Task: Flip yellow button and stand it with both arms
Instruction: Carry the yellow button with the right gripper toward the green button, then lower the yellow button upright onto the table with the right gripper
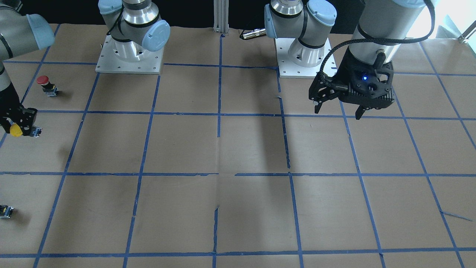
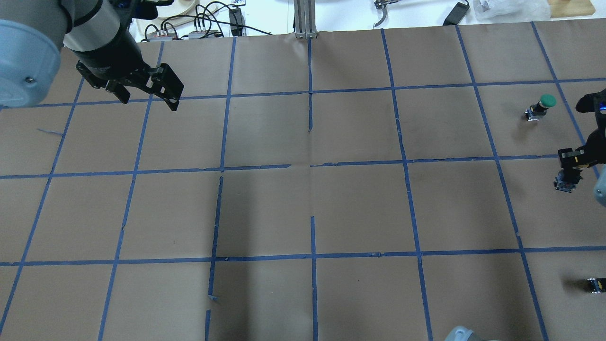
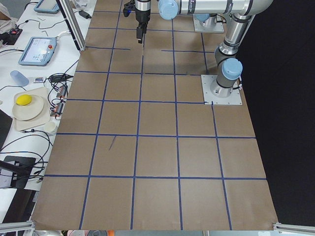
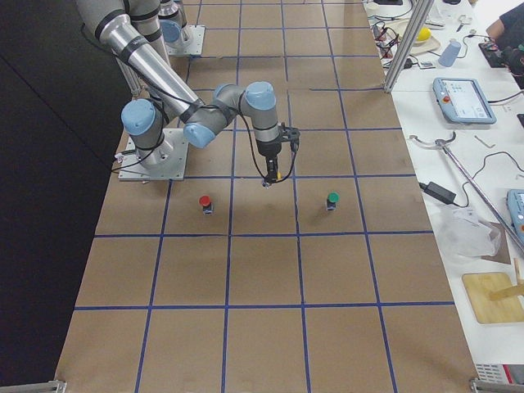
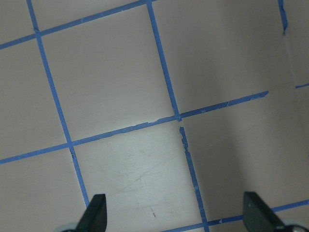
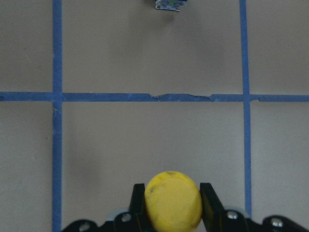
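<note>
My right gripper (image 1: pixel 23 128) is shut on the yellow button (image 1: pixel 16 130) near the table's right end. The yellow cap (image 6: pixel 173 200) sits between the two fingers in the right wrist view. The button's grey body (image 2: pixel 565 182) sticks out below the right gripper (image 2: pixel 570 163) in the overhead view. The button seems held well off the paper. The exterior right view shows the right gripper (image 4: pixel 273 170) pointing down. My left gripper (image 1: pixel 337 113) is open and empty, high over the table's left part (image 2: pixel 149 103). Its fingertips (image 5: pixel 96 210) frame bare paper.
A red-capped button (image 1: pixel 44 83) stands near the right arm's base, also seen in the exterior right view (image 4: pixel 205 202). A green-capped button (image 2: pixel 544 103) stands farther out. Brown paper with blue tape grid covers the table (image 1: pixel 238 149).
</note>
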`<action>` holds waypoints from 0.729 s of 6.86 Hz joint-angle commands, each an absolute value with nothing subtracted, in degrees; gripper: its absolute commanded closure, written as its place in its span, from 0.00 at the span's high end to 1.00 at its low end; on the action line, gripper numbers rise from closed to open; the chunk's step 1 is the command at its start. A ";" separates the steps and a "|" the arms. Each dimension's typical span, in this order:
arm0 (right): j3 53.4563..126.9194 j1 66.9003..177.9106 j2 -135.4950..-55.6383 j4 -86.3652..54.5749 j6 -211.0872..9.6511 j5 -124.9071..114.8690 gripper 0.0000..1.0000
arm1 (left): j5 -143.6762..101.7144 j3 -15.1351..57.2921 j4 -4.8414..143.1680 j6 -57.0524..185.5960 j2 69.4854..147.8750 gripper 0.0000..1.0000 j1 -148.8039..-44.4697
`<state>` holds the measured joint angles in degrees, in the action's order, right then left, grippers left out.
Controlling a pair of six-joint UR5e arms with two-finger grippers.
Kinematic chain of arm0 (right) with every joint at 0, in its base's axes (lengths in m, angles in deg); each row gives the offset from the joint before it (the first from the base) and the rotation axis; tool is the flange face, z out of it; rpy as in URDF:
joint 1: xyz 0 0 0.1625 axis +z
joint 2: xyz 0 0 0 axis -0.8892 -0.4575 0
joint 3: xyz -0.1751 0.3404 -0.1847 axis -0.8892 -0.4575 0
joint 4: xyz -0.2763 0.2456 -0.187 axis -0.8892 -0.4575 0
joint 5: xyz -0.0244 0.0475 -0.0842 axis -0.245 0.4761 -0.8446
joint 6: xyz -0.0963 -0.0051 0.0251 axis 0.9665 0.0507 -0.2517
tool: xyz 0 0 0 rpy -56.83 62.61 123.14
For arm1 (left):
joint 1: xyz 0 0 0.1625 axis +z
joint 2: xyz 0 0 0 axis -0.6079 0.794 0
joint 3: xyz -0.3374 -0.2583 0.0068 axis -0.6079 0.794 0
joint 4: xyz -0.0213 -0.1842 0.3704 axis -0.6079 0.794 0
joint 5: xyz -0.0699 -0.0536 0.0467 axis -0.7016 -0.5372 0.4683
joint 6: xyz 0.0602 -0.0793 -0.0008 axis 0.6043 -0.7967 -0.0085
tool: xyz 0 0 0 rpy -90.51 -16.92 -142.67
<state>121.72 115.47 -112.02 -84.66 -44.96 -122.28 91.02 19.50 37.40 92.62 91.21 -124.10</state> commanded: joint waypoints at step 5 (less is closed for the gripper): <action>129.64 113.66 -107.33 -105.24 -41.85 -121.91 0.09 | 88.88 14.84 46.12 80.59 89.53 1.00 -123.40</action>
